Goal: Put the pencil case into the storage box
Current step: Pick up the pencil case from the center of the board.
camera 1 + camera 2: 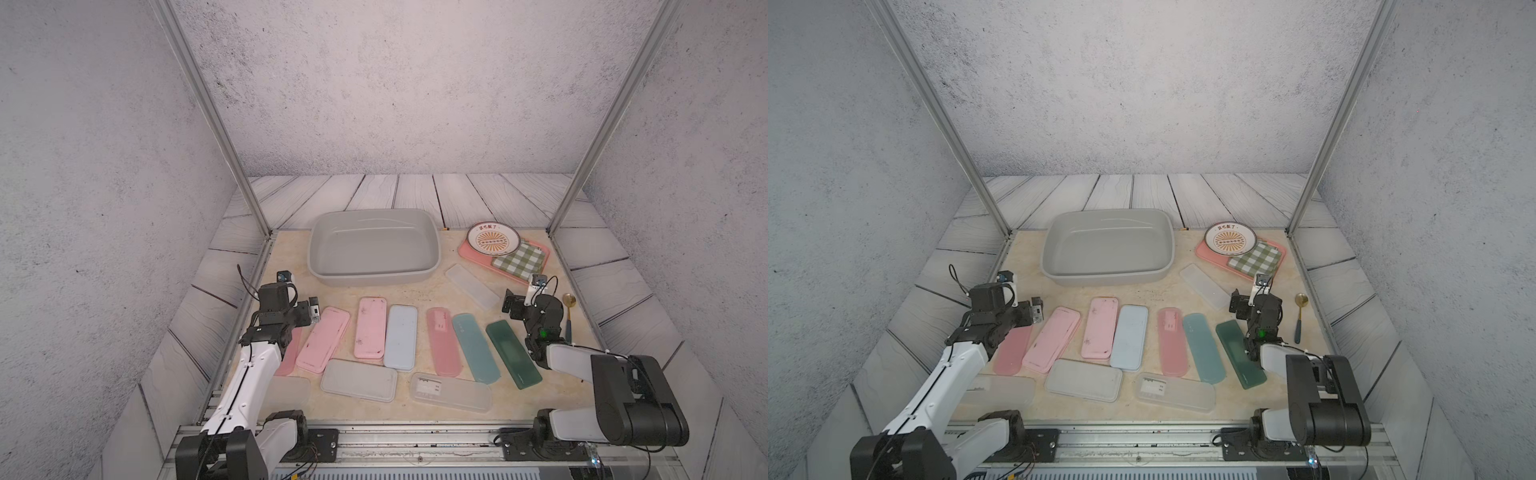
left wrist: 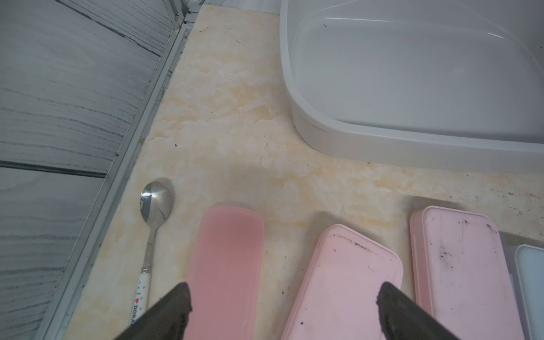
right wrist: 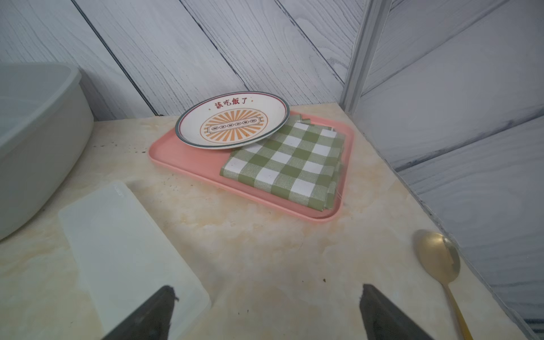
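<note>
The grey storage box [image 1: 374, 277] [image 1: 1108, 277] stands empty at the back middle of the table. Several pencil cases lie in front of it in both top views: pink [image 1: 370, 328], light blue [image 1: 401, 336], teal [image 1: 476, 347], dark green [image 1: 513, 353], grey [image 1: 359, 380] and clear ones. My left gripper [image 1: 313, 309] [image 2: 283, 294] is open above the far ends of a translucent pink case [image 2: 226, 265] and a pale pink case [image 2: 341, 279]. My right gripper [image 1: 510, 303] [image 3: 267, 294] is open over bare table beside a frosted white case [image 3: 126, 250]. Neither holds anything.
A pink tray [image 1: 469, 253] at the back right carries a patterned plate [image 3: 232, 123] and a green checked cloth [image 3: 288, 162]. A gold spoon [image 1: 568, 307] lies by the right wall. A silver spoon [image 2: 156, 203] lies by the left rail. Metal posts [image 1: 257, 208] stand at the back corners.
</note>
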Controlling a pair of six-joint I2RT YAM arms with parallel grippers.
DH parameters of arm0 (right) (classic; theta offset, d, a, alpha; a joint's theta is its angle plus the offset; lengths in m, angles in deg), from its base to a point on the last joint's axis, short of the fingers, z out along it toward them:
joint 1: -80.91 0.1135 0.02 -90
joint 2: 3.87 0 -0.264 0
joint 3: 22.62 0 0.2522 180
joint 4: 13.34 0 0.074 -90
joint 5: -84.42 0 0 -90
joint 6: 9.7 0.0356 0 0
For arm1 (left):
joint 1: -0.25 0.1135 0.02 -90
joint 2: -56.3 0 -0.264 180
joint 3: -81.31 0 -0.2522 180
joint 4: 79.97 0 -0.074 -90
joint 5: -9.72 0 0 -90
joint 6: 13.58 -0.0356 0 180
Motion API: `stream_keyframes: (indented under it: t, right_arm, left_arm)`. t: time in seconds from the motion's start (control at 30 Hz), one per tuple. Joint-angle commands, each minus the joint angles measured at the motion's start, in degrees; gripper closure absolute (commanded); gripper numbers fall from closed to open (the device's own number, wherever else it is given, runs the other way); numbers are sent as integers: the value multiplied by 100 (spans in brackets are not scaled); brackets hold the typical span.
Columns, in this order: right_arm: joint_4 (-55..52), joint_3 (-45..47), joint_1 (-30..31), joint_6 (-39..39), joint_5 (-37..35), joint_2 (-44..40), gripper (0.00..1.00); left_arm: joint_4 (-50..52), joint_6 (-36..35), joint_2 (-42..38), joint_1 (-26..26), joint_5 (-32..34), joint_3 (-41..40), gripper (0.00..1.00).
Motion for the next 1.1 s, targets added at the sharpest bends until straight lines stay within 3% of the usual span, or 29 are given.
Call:
stream_keyframes:
  t: [0.0,0.63,0.73,0.87,1.0,1.07]
  right_arm:
    - [-97,-464,-7,-235,366,825,1]
    - [-131,-505,3,-223,279,843,1]
    - [21,-302,3,-100,-39,404,1]
    - [-3008,-984,-9,1192,-1246,-1137,1]
    - [-5099,-1624,-8,2536,-791,-2237,1]
    - [-5650,-1709,-16,3292,-360,-2671,1]
  left_arm:
    - [426,-916,-106,45,-740,159,0]
    - [528,-1246,12,52,-941,139,0]
    - [670,-1418,-35,49,-932,223,0]
    - [973,-1691,-106,48,-786,473,0]
    - [2112,-2446,-69,50,-1024,1389,0]
    - [2561,-2679,-152,54,-1116,1886,0]
